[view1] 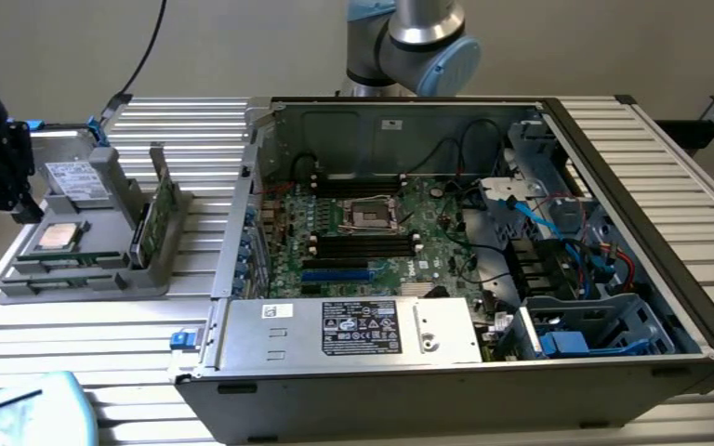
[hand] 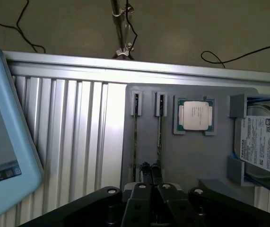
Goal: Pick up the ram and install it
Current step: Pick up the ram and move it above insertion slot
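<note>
Legibly, the hard drive (hand: 262, 142) label reads TOSHIBA, near the closed gripper (hand: 151, 172).

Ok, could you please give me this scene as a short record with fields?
gripper: shut, over the gray tray
ram sticks: two, standing on edge in tray slots
processor: lying in a tray pocket
hard drive: at the tray's end
computer case: open, motherboard exposed
</note>
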`<state>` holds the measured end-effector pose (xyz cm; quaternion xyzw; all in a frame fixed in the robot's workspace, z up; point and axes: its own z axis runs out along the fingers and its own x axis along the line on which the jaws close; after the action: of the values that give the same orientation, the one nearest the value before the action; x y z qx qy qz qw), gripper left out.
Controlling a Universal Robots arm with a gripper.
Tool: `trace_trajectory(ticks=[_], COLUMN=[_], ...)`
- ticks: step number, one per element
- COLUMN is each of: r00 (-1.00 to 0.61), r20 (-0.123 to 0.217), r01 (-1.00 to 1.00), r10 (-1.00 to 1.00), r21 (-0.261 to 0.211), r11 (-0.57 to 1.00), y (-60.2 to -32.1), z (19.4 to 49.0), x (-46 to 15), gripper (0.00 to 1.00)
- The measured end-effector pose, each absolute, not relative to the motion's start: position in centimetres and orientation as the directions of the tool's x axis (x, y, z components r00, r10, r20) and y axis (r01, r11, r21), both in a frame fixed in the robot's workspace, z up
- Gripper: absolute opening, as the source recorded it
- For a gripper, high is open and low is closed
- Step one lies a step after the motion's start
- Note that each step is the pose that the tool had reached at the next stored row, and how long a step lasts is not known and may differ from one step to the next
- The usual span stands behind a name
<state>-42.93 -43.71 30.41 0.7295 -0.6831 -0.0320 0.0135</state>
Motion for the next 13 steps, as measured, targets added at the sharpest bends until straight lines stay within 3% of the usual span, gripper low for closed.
trace_trajectory(ticks=[3,5,7,13], r00=[0.065,0.065,0.065,0.065], r20=[-0.028,-0.028,-0.028,-0.028], r01=[-0.996,-0.996,-0.996,-0.996], r10=[-0.998,-0.998,-0.998,-0.997], r21=[0.064,0.064,0.064,0.059], r11=[-0.066,-0.066,-0.066,-0.067], y=[-43.71,-43.71,-43.71,-43.71], z=[30.41,30.41,30.41,29.72], x=[-42.93,-42.93,-42.93,-43.06], gripper=[0.11,0.17,0.31,0.31])
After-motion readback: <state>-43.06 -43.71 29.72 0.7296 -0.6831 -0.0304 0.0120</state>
